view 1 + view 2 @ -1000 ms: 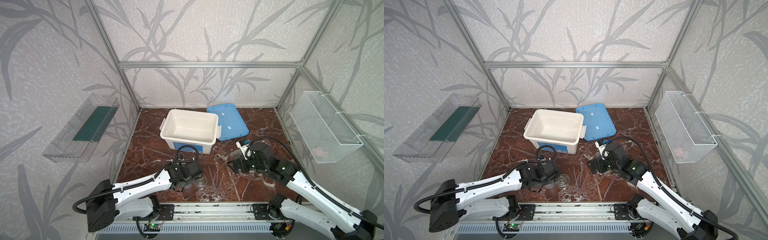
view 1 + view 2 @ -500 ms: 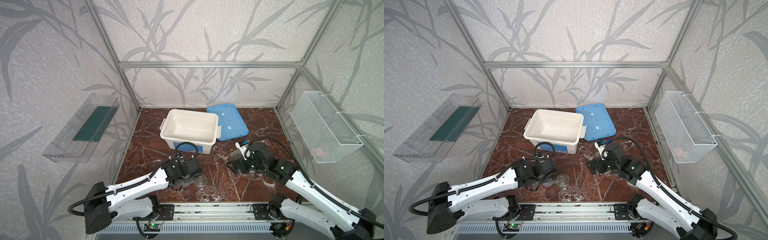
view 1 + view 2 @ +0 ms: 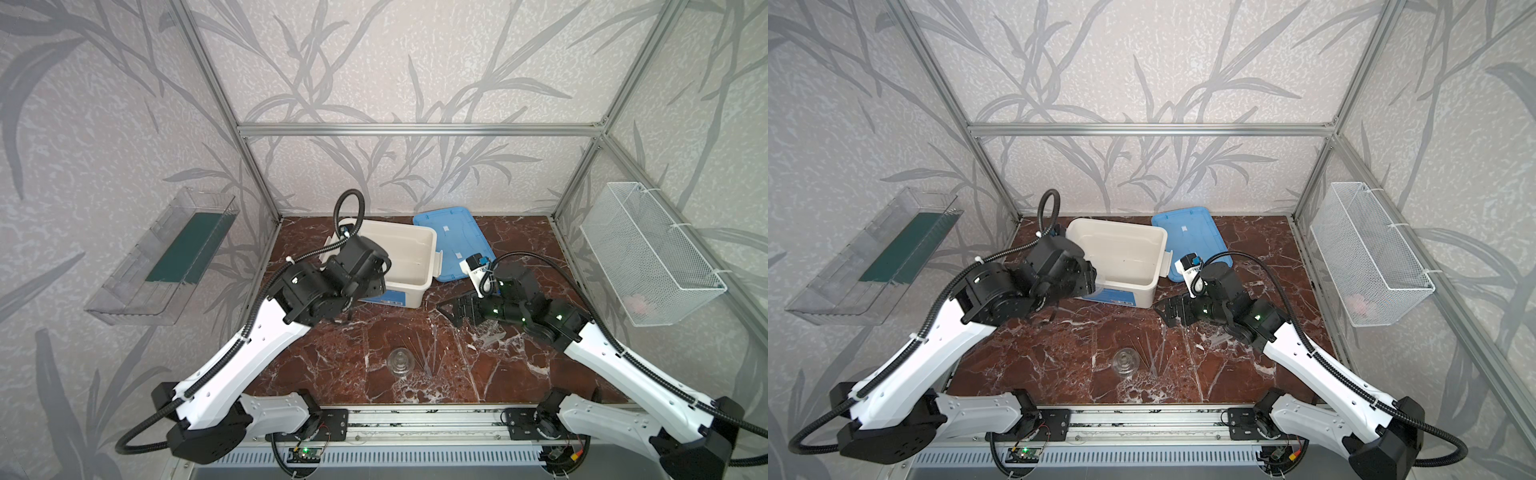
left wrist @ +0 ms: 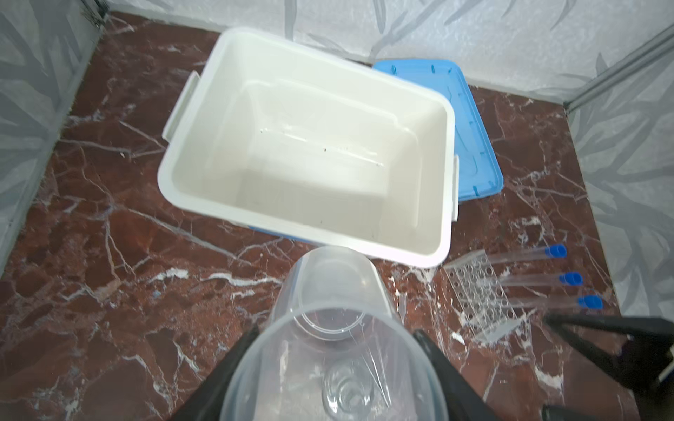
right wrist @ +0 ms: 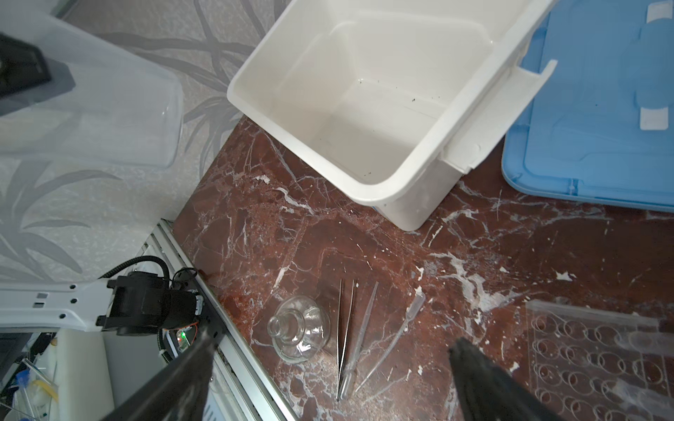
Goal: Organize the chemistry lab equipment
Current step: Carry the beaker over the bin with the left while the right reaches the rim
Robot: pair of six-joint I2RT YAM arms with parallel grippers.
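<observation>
Left wrist: left jaws aloft around clear beaker

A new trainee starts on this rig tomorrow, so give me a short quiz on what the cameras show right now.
1. How many blue-capped tubes lie at the rack?
2. The left gripper holds: A a tube, B the beaker, C the rack.
3. True or false: the tub is empty.
Key: 1 three; 2 B; 3 true.
</observation>
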